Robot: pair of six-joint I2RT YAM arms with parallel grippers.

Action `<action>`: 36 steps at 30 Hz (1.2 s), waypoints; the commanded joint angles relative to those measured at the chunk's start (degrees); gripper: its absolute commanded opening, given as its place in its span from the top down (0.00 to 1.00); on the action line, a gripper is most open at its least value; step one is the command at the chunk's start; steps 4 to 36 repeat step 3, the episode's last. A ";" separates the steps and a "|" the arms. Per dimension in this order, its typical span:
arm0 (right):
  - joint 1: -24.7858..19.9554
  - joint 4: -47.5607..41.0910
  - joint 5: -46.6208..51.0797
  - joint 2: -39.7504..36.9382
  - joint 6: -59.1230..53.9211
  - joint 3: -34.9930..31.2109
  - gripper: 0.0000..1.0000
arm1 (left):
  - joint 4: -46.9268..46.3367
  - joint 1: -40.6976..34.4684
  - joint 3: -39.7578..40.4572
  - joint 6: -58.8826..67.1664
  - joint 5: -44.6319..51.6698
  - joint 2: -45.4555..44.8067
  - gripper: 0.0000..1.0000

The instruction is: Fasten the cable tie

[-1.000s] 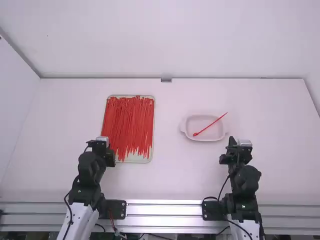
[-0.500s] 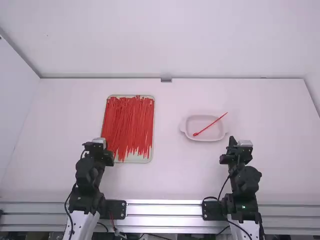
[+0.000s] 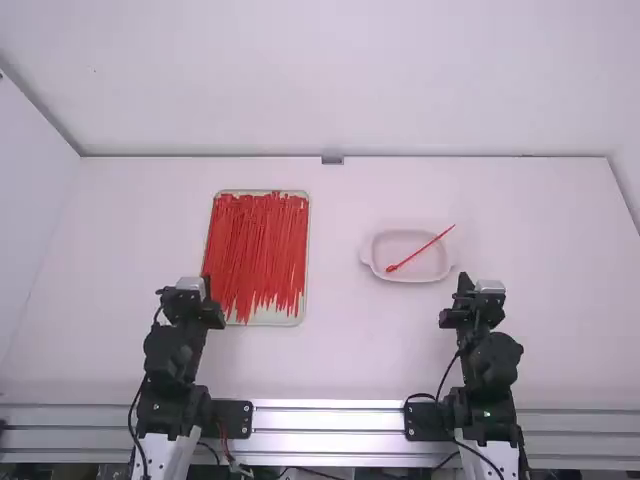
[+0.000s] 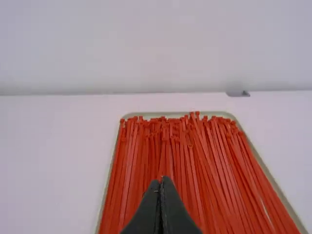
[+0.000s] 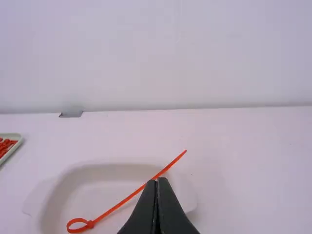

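Left gripper (image 4: pixel 161 180), right gripper (image 5: pixel 157 181): both closed, empty. Looped cable tie (image 5: pixel 122 200) in dish (image 5: pixel 53 187). Likely next: you open left jaws, isolate one of loose ties (image 4: pixel 195 156) on tray (image 4: pixel 214 114).

Near ends of tray (image 4: pixel 214 114), cable ties (image 4: pixel 195 161) and dish (image 5: pixel 112 168) beyond wrist views' edges.

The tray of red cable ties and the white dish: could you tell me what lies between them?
Only bare white table separates tray and dish, seen in the high view.

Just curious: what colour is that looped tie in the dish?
Looped plastic tie: red, clearest in right wrist view.
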 commanded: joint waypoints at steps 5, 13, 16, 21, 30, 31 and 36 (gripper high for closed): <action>0.16 -0.36 0.08 -0.47 0.32 -0.60 1.00 | -0.27 -0.14 -0.56 -0.34 -0.30 -1.32 1.00; 0.16 -0.36 0.08 -0.47 0.32 -0.60 1.00 | -0.27 -0.14 -0.56 -0.34 -0.30 -1.32 1.00; 0.16 -0.36 0.08 -0.47 0.32 -0.60 1.00 | -0.27 -0.14 -0.56 -0.34 -0.30 -1.32 1.00; 0.16 -0.36 0.08 -0.47 0.32 -0.60 1.00 | -0.27 -0.14 -0.56 -0.34 -0.30 -1.32 1.00; 0.16 -0.36 0.08 -0.47 0.32 -0.60 1.00 | -0.27 -0.14 -0.56 -0.34 -0.30 -1.32 1.00; 0.16 -0.36 0.08 -0.47 0.32 -0.60 1.00 | -0.27 -0.14 -0.56 -0.34 -0.30 -1.32 1.00; 0.16 -0.36 0.08 -0.47 0.32 -0.60 1.00 | -0.27 -0.14 -0.56 -0.34 -0.30 -1.32 1.00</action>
